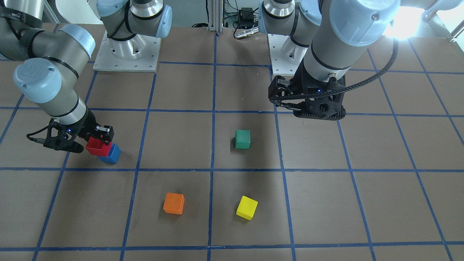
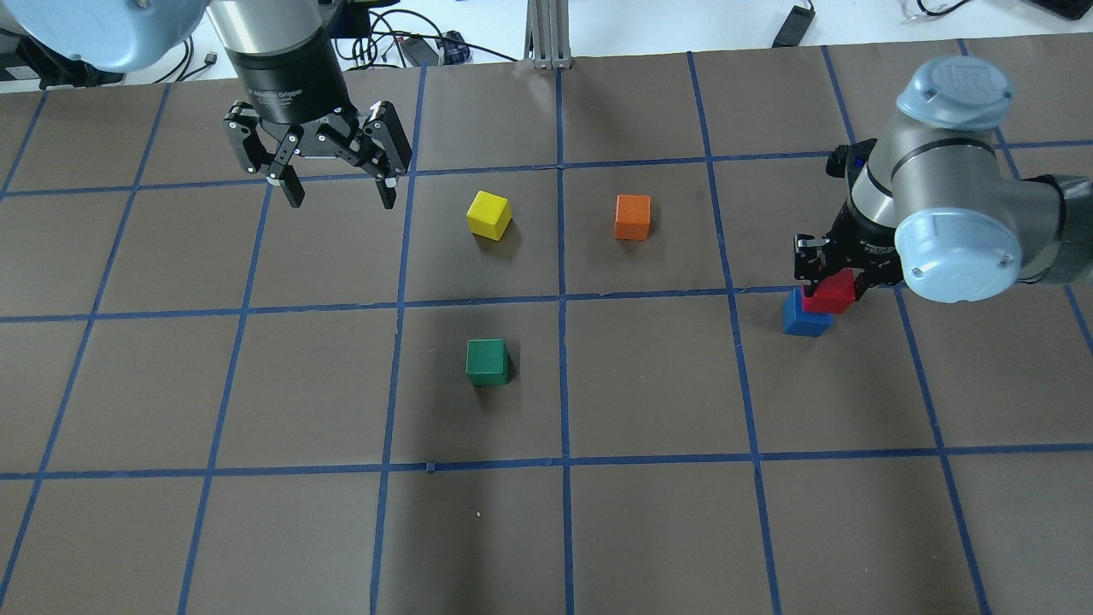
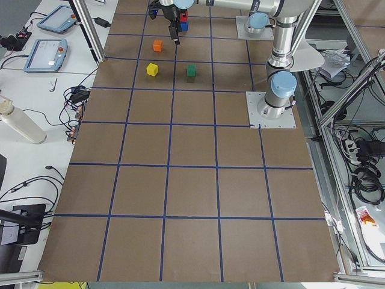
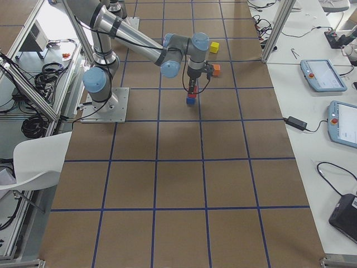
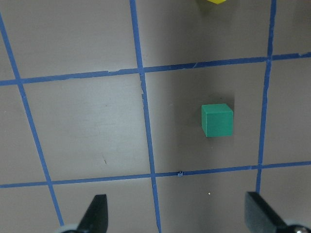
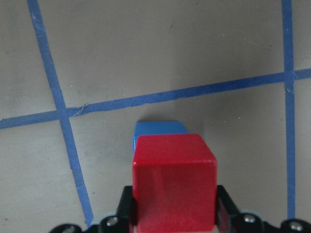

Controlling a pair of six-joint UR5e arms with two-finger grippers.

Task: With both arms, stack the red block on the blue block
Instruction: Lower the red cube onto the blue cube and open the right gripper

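Note:
My right gripper is shut on the red block and holds it over the blue block, which sits on the table at the right. In the right wrist view the red block covers most of the blue block. In the front view the red block sits slightly off-centre above the blue block. I cannot tell if they touch. My left gripper is open and empty, hovering high above the middle of the table.
A green cube lies mid-table and shows in the left wrist view. A yellow cube and an orange cube lie farther out. Blue tape lines grid the brown table.

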